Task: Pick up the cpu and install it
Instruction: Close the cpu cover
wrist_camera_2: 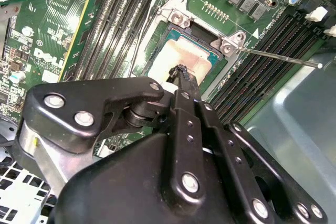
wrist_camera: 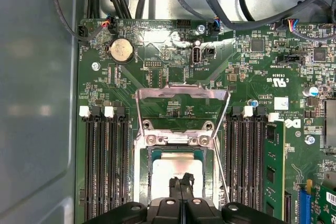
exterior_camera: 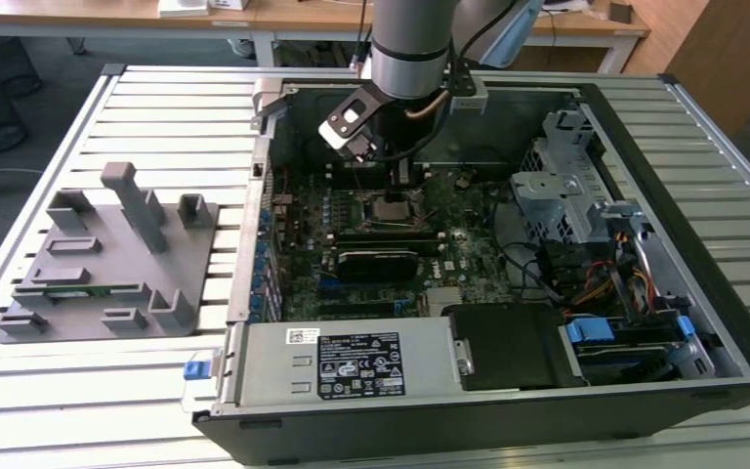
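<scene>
Step in hand: seating the chip, by my reading, as the arm is reaching down into the open computer case (exterior_camera: 687, 293) and working right over the socket.
Tool: the tool (wrist_camera: 181, 182) is hanging over the middle of the chip with its two fingers pressed together. I cannot tell whether the tips are touching the metal top.
Cpu: the cpu (wrist_camera: 165, 169) is lying flat inside the socket frame (wrist_camera: 176, 140) on the motherboard (wrist_camera: 157, 51), pale top upward, between the banks of memory slots (wrist_camera: 105, 161).
Socket: the load plate (wrist_camera: 182, 94) is standing raised on its hinge and the thin lever (wrist_camera_2: 278, 57) is sticking out unlatched, so nothing is clamping the chip down.
Fixture: the grey fixture (exterior_camera: 102, 254) is sitting on the desk (exterior_camera: 153, 88), well apart from the case, on the exterior view's left.
Next move calls for: a straight, gentle motion with no sideways drag, I'd judge, since the chip is lying loose and the raised plate is standing near the fingers.
</scene>
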You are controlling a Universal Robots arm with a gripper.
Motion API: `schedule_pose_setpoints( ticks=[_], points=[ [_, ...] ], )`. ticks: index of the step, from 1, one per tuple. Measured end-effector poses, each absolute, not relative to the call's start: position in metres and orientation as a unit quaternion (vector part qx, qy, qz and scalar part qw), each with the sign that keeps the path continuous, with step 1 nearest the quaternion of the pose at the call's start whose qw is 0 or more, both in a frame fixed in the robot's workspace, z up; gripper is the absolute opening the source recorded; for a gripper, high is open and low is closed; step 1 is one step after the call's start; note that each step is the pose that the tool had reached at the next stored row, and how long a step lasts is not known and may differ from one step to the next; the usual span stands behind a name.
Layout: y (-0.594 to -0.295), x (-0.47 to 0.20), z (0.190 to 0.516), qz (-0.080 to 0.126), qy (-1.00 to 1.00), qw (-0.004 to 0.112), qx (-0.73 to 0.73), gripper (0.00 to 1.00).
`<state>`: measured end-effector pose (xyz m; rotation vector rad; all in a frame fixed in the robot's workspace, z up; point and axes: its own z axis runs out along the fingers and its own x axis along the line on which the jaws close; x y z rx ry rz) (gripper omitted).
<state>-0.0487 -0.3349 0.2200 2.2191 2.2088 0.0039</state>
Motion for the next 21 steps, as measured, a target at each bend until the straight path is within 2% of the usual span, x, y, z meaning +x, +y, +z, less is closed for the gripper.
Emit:
schedule_pose_setpoints(
  ticks=[21],
  points=[
    [-0.335, -0.049, 0.247, 0.002, 0.705, 0.006, 0.709, 0.11]
  ],
)
